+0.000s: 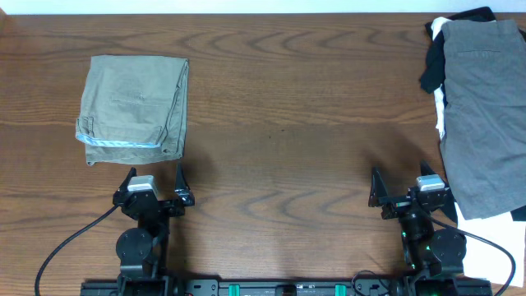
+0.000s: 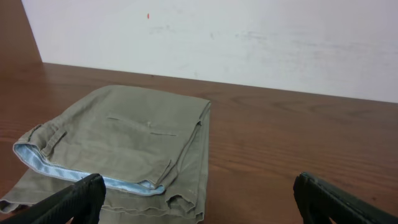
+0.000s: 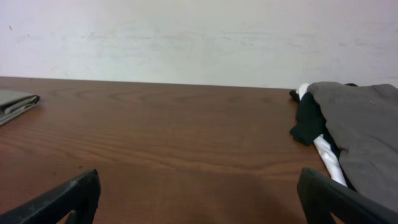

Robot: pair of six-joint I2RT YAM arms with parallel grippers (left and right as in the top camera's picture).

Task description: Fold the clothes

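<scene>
A folded pair of khaki trousers [image 1: 134, 107] with a light blue waistband lining lies at the left of the table; it also shows in the left wrist view [image 2: 130, 143] and as an edge in the right wrist view [image 3: 15, 102]. A pile of unfolded clothes [image 1: 481, 107] lies at the right: a grey garment on top, black and white cloth beneath, also in the right wrist view [image 3: 360, 134]. My left gripper [image 1: 154, 187] is open and empty just in front of the trousers [image 2: 199, 202]. My right gripper [image 1: 408, 191] is open and empty beside the pile [image 3: 199, 199].
The wooden table [image 1: 279, 123] runs between the two stacks. A white wall [image 3: 199, 37] stands behind the far edge. Black cables [image 1: 66, 247] trail from the grippers towards the front edge.
</scene>
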